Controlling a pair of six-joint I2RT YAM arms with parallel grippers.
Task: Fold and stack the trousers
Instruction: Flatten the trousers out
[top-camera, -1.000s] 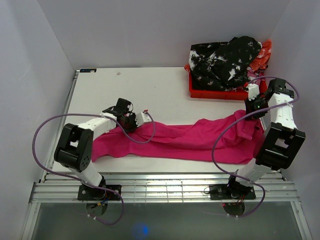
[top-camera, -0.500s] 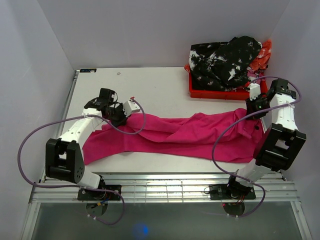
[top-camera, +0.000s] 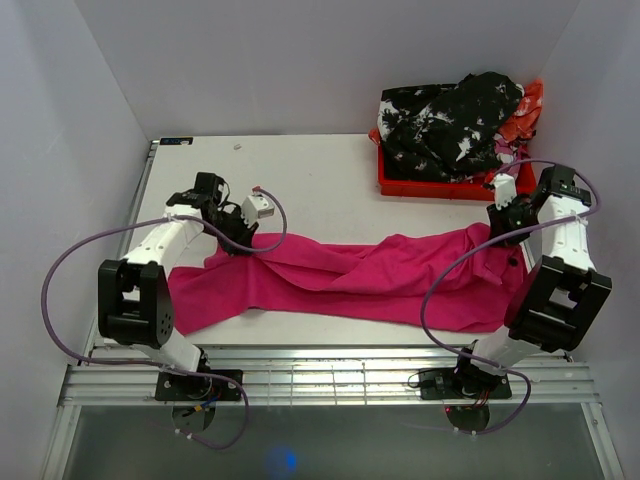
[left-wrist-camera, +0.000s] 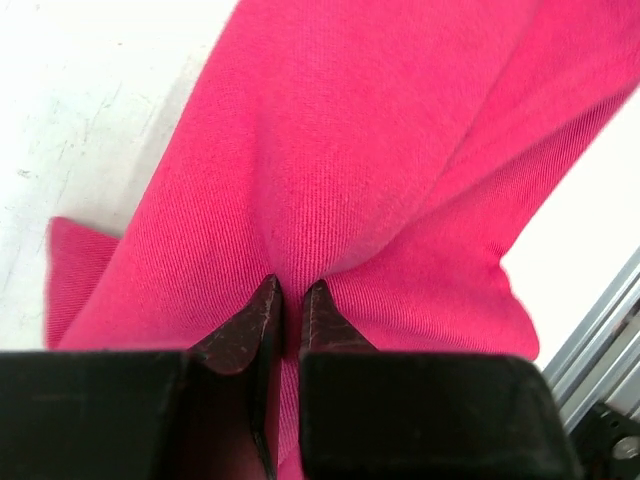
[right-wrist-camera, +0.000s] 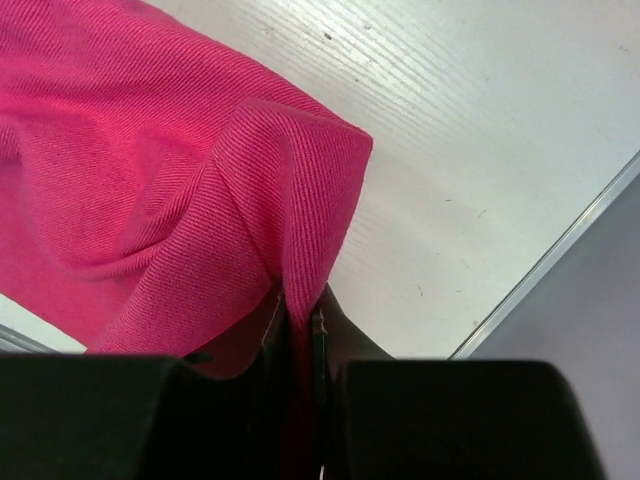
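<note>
The magenta-pink trousers (top-camera: 350, 275) lie stretched left to right across the near half of the table. My left gripper (top-camera: 238, 238) is shut on the trousers at their upper left edge; in the left wrist view (left-wrist-camera: 292, 295) cloth is pinched between the dark fingertips (left-wrist-camera: 250, 325) and the trousers (left-wrist-camera: 380, 150) hang below. My right gripper (top-camera: 497, 222) is shut on the trousers at their upper right corner; in the right wrist view (right-wrist-camera: 298, 310) a fold of the trousers (right-wrist-camera: 150, 190) runs into the closed jaws.
A red crate (top-camera: 450, 185) at the back right holds a heap of black-and-white patterned cloth (top-camera: 450, 125) and some orange cloth. White tabletop (top-camera: 300, 180) lies behind the trousers. The table's metal front rail (top-camera: 330, 375) runs along the near edge. Walls stand close on both sides.
My left gripper has moved left and towards the back, pulling the trousers' left edge with it and stretching the cloth out. My right gripper has barely moved, still holding the right corner.
</note>
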